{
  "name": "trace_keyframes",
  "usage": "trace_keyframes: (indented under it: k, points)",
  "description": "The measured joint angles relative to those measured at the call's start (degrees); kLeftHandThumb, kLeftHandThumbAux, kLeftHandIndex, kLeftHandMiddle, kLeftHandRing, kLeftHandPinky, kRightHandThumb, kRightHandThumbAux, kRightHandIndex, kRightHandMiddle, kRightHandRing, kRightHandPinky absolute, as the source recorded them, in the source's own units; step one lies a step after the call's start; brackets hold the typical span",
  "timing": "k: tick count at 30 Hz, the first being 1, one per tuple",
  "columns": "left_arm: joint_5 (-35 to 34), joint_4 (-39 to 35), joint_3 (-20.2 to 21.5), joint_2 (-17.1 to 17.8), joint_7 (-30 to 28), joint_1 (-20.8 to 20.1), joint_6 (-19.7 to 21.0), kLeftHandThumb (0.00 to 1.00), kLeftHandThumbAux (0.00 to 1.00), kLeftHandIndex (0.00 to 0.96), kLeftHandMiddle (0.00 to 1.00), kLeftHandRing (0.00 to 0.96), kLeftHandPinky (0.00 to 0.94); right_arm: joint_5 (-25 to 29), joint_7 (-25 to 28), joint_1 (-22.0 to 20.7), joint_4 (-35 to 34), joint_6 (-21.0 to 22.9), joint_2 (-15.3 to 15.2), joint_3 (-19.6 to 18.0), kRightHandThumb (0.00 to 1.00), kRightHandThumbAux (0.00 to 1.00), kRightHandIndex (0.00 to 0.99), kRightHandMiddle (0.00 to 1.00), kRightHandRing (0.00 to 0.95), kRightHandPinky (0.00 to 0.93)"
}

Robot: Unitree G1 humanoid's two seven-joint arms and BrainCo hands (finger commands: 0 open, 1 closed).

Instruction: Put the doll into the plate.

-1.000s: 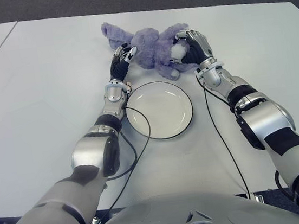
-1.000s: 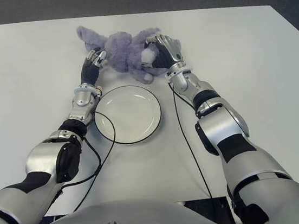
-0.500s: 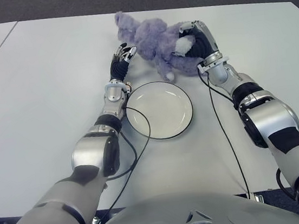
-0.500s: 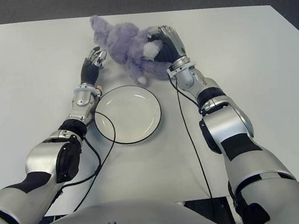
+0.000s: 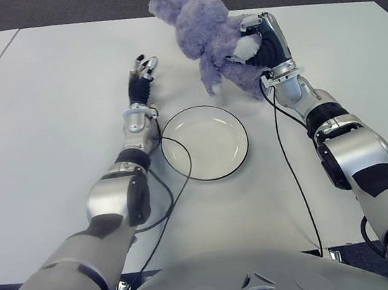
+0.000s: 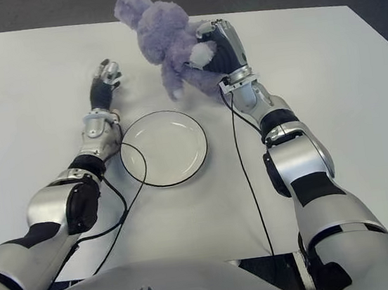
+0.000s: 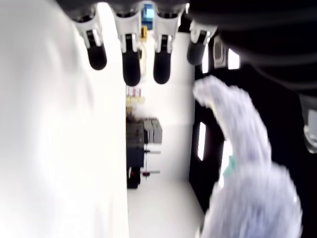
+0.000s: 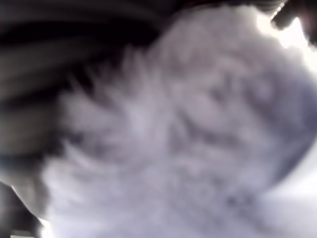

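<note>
The right robot hand (image 5: 260,38) has its fingers curled tight into the purple plush doll (image 5: 203,34) and holds it in the air above the white tabletop (image 5: 51,134), at about 1 o'clock from the plate (image 5: 204,144). The doll hangs clear of the surface: its long ears point up and away toward 12 o'clock, one leg dangles down toward the plate's far rim, and a white patch of fur shows against the dark palm. In the right wrist view the purple fur fills nearly the whole picture, pressed close against the hand.

The left robot hand (image 5: 140,77) shows at about 10 o'clock from the plate, well apart from the doll, holding nothing. Its fingers (image 7: 130,64) are straight and loosely spread in its own wrist view, with the doll blurred in the background beyond them.

The plate is white with a dark rim and lies flat between the two forearms, with nothing in it. A black cable (image 5: 178,189) from the left arm loops across the plate's near left edge, and another cable (image 5: 294,182) trails along the tabletop beside the right arm.
</note>
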Motion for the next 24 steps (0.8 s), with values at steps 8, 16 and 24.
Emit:
trace_keyframes:
  k: [8,16,24]
  points:
    - [-2.43,-0.16,3.12,2.78,0.03,0.96,-0.52,0.0,0.445,0.087,0.172,0.191,0.21,-1.51,-3.46,0.0,-0.28,0.01,-1.59,0.09,0.109,0.885,0.857,0.926,0.915,0.903]
    - [-3.99,-0.36,5.28,3.68,1.63,1.46,-1.08,0.0,0.477,0.093,0.182,0.2,0.205,-3.13,-6.51,-0.01,-2.0,0.02,-2.65,0.17,0.133,0.889,0.85,0.923,0.913,0.901]
    - [-4.71,-0.43,6.67,3.71,2.36,1.44,-0.79,0.0,0.485,0.104,0.194,0.213,0.222,-4.65,-8.82,-0.06,-5.79,0.01,-2.77,0.16,0.149,0.899,0.837,0.92,0.911,0.899]
